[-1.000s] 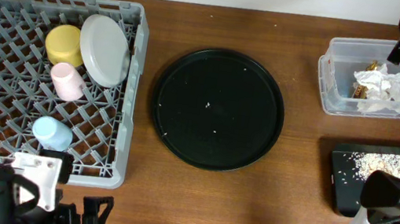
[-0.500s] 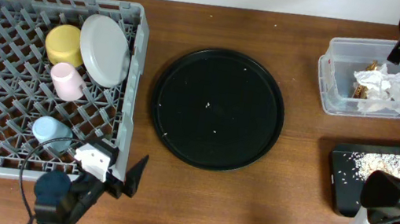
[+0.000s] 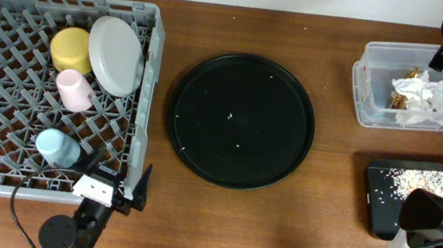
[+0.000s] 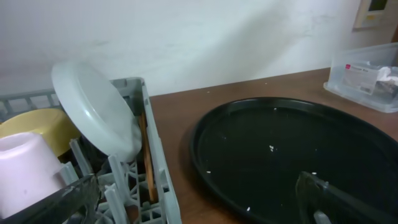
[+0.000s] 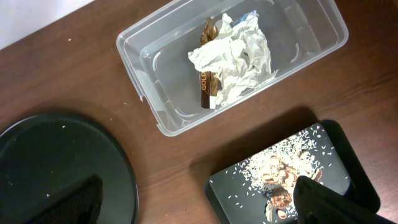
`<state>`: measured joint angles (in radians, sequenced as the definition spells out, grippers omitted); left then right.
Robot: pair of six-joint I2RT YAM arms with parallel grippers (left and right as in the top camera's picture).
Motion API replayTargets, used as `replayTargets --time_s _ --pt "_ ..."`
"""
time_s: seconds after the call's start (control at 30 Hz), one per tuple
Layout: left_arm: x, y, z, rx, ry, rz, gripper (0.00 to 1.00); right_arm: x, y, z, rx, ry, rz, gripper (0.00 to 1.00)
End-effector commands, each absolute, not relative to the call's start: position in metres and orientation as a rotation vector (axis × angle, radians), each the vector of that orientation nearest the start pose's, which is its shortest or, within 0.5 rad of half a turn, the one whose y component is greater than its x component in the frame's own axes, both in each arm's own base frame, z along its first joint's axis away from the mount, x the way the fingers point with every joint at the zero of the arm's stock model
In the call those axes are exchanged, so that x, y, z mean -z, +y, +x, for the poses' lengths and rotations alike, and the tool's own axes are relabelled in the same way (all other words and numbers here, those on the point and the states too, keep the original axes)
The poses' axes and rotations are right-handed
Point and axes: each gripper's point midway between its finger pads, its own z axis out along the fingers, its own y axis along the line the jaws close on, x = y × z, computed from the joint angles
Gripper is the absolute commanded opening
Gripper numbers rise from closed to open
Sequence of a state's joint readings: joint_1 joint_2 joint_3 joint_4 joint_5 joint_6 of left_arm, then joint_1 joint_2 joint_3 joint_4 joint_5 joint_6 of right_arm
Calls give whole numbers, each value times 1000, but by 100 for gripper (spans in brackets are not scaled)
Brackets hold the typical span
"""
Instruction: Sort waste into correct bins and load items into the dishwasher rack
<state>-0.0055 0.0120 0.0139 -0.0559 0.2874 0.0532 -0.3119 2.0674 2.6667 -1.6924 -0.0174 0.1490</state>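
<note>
- Hovering at the table's near edge, the left gripper (image 3: pixel 118 181) has its fingers spread wide and holds nothing. It sits just beside the near right corner of the dishwasher rack (image 3: pixel 149 87).
- Inside the rack, nearest first, stand the light blue cup (image 3: pixel 57 147), the pink cup (image 3: pixel 74 90), then the small yellow bowl (image 3: pixel 71 49).
- The round grey-green dish (image 3: pixel 115 55) leans on edge beside the bowl, and the chopsticks (image 4: pixel 145 155) lie along the rack's right wall.
- The large round black tray (image 3: pixel 242 120) sits mid-table with a few stray grains on it.
- On the right, the shallow black tray (image 3: pixel 379 220) holds the rice (image 3: pixel 420 182) and brownish scraps.
- The right gripper (image 5: pixel 199 204) is above, its fingers wide apart and empty.
- Farthest off, the clear tub (image 3: pixel 367 93) holds the crumpled napkin (image 3: pixel 421 92) and the brown wrapper (image 5: pixel 206 87).
</note>
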Motion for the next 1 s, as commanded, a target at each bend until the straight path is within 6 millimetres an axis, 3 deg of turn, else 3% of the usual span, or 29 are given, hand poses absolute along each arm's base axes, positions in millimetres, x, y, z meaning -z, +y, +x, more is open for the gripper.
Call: replayTargets --time_s 0.0,0.77,0.87,0.93,0.97 --pt "-162 -48 240 178 1608 264 100 -320 -129 404 36 2589 596 98" --pt "-162 -49 240 181 1607 267 100 -320 -129 404 36 2589 596 98" --pt "-162 -49 240 181 1608 267 100 -344 -124 391 42 2530 581 98" --pt "-162 -49 240 181 1607 267 100 -381 -117 368 52 2435 558 98" --pt "-162 -49 240 181 1608 267 100 -410 -109 346 60 2354 539 98"
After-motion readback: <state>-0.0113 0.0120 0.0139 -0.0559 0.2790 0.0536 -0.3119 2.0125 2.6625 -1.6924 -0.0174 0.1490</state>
